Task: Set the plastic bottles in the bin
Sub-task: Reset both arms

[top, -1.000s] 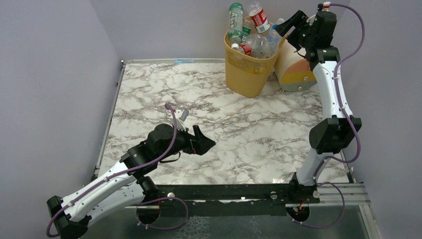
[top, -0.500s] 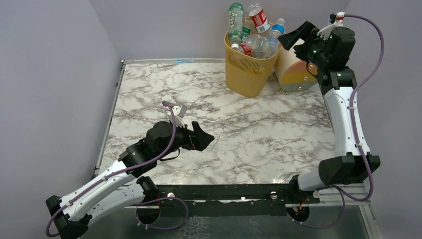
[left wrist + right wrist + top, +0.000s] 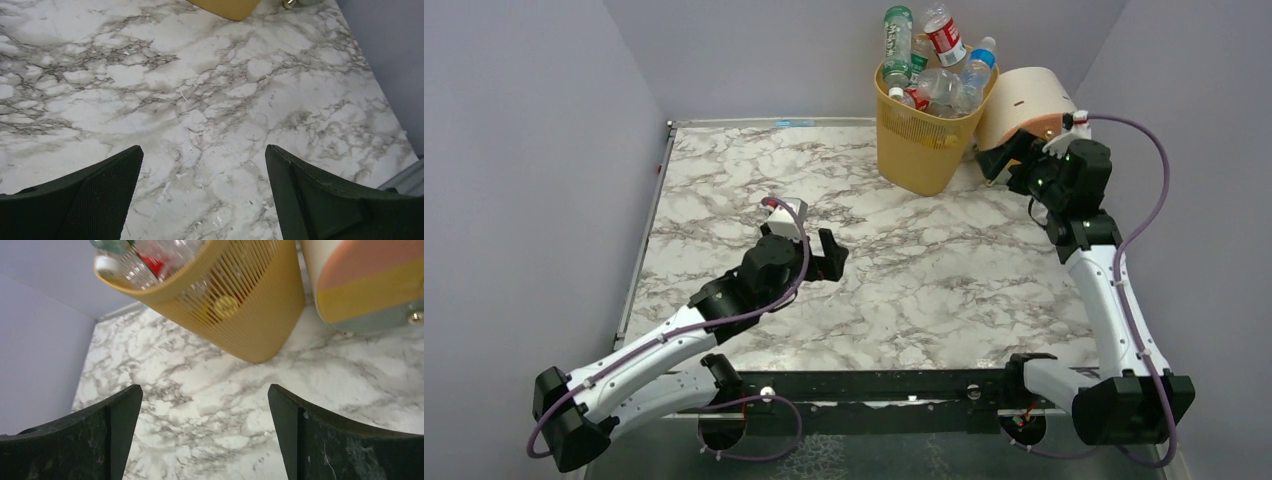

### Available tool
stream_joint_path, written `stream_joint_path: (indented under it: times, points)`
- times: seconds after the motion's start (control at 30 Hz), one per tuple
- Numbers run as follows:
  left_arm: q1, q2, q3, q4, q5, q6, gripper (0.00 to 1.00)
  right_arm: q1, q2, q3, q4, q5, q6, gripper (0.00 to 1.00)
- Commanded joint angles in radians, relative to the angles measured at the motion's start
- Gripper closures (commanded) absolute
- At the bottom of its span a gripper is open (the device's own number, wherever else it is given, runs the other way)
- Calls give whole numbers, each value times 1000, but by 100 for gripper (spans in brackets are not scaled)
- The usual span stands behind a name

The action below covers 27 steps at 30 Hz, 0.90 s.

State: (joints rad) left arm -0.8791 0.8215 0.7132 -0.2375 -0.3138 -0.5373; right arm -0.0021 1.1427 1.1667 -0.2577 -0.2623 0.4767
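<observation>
Left gripper: low over the marble table, well apart from the bin, nearer and to its left. Fingers spread wide, released, nothing between them. Its wrist view shows only bare marble in the gap, with the bin's base at the far top edge.

Bin: stands at the table's far edge, yellow-orange with slotted sides. The plastic bottles are in it, heaped past the rim. Two stand tallest, one with a green label and one with a red label, and a blue-labelled one leans at the rim's right side. More clear bottles are packed below them.

Cream-and-peach cylinder: lies on its side just right of the bin. Contact cannot be told.

Right gripper: just right of the bin, in front of the cylinder, pointing at the bin's lower wall. Fingers wide apart, released, holding nothing.
</observation>
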Motion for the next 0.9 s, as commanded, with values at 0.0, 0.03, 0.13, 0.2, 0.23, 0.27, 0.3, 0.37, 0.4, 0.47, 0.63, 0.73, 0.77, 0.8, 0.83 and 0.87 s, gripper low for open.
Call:
stream_joint_path:
  times: [0.0, 0.03, 0.13, 0.2, 0.23, 0.27, 0.3, 0.37, 0.4, 0.47, 0.63, 0.73, 0.77, 0.8, 0.83, 0.87]
  points:
    - [19, 69, -25, 165, -152, 122, 1, -6, -104, -202, 170, 84, -59, 1]
    - [30, 84, -32, 196, -159, 140, 1, -6, -116, -244, 192, 95, -63, 1]
    - [104, 141, -52, 286, -120, 176, 1, -4, -123, -351, 239, 129, -81, 1]
    - [182, 184, -59, 326, -52, 182, 1, -4, -126, -424, 281, 163, -87, 1]
    - [225, 205, -66, 341, -23, 182, 1, -4, -131, -465, 311, 180, -90, 1]
    - [260, 220, -75, 363, -4, 183, 1, -5, -136, -507, 345, 195, -93, 1]
    - [294, 233, -89, 384, 8, 185, 1, -4, -142, -548, 388, 206, -97, 1]
    - [348, 248, -125, 435, 17, 196, 1, -4, -149, -622, 465, 230, -110, 1]
    - [382, 253, -143, 456, 16, 202, 1, -4, -148, -654, 501, 245, -111, 1]
    - [425, 256, -182, 511, 20, 231, 1, -4, -142, -710, 570, 275, -116, 1]
    - [525, 262, -257, 602, 20, 343, 1, -4, -122, -813, 714, 345, -139, 1]
    - [596, 276, -290, 654, 36, 387, 1, -4, -99, -871, 814, 379, -149, 1]
    - [616, 285, -303, 687, 52, 407, 1, -4, -84, -883, 847, 389, -157, 1]
    - [630, 296, -316, 719, 75, 432, 1, -4, -64, -889, 877, 405, -162, 1]
    - [645, 317, -328, 757, 102, 457, 1, -4, -42, -888, 890, 419, -163, 1]
    - [654, 337, -340, 791, 113, 477, 1, -4, -21, -886, 904, 430, -165, 1]
